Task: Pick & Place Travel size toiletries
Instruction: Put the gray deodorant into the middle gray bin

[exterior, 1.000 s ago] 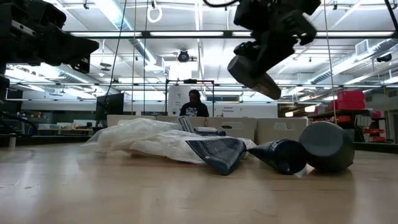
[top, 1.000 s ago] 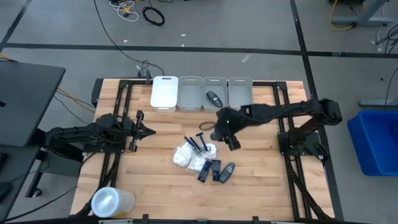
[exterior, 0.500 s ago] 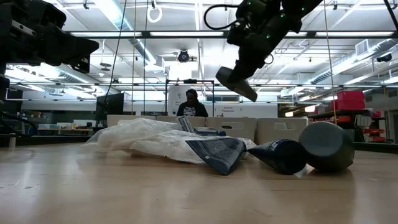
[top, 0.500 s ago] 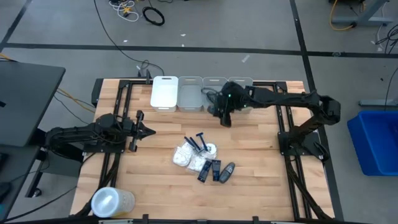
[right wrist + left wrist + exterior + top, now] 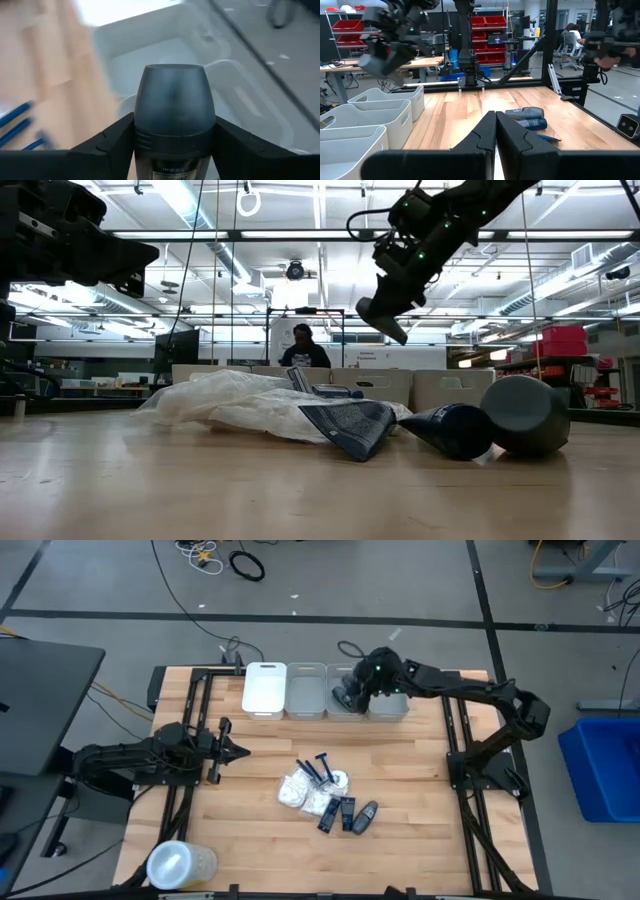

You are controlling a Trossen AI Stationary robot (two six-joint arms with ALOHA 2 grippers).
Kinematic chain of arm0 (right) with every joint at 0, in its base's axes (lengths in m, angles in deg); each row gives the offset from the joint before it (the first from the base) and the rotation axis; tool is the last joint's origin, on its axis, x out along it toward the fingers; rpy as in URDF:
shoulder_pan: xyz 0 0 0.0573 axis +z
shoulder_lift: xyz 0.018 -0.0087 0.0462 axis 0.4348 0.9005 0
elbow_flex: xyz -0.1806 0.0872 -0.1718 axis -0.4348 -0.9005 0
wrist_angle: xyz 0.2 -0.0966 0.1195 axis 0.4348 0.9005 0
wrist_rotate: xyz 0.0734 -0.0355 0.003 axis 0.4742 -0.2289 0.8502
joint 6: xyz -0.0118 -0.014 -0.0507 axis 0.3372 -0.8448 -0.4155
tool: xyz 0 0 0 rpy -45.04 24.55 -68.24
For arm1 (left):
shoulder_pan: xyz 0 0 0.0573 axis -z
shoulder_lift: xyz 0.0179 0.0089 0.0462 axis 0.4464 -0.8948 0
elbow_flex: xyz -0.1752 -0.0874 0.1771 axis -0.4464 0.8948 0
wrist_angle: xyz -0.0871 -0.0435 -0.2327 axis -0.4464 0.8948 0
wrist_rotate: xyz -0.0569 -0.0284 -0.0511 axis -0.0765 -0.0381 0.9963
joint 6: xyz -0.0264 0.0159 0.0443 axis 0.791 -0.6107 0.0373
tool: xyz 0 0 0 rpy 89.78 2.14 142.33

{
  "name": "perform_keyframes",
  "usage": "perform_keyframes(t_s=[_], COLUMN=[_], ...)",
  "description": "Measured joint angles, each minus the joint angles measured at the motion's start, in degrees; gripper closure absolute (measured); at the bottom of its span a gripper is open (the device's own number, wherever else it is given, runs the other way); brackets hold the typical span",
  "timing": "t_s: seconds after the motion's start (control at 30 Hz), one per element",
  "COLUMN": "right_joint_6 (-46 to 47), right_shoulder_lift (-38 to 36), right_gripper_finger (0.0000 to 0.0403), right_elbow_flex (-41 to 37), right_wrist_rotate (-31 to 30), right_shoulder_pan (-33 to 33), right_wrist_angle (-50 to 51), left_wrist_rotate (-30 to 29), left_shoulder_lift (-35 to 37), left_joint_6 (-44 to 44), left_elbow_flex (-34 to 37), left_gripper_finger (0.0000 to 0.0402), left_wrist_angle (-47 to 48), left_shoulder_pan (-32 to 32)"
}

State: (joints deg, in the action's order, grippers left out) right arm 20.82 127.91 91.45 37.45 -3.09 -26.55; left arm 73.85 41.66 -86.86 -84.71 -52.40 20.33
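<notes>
We are holding a small dark container in the right gripper, pinched between its two fingers; the container's long axis is running across the fingers. In the high view this gripper is hanging over the row of bins at the table's far edge, above the third bin from the left; in the low view it is tilting downward, well above the table. Most of the rest of the toiletries are lying in a pile near the table's middle: blue razors, white packets and dark containers, touching or overlapping one another. Our left gripper is waiting over the table's left side, fingers pressed together, holding nothing; a clear lidded tub is sitting at the near left corner.
</notes>
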Motion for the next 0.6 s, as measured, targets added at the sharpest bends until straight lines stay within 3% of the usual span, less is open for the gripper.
perform_keyframes(t_s=[0.13, 0.37, 0.6], right_joint_6=[0.8, 4.7, 4.6], right_shoulder_lift=[0.0, 0.0, 0.1], right_gripper_finger=[0.0163, 0.0185, 0.0167], right_elbow_flex=[0.0, 0.0, 0.0], right_wrist_rotate=[-3.9, -4.3, -4.5], right_shoulder_pan=[-1.4, -3.3, -4.7], right_wrist_angle=[-2.4, -5.1, -5.3], left_wrist_rotate=[0.0, 0.0, 0.0], left_shoulder_lift=[0.0, 0.0, 0.0], left_joint_6=[0.0, 0.0, 0.0], left_elbow_flex=[0.0, 0.0, 0.0], left_gripper_finger=[0.0386, 0.0385, 0.0386], left_wrist_angle=[0.0, 0.0, 0.0], left_shoulder_pan=[0.0, 0.0, 0.0])
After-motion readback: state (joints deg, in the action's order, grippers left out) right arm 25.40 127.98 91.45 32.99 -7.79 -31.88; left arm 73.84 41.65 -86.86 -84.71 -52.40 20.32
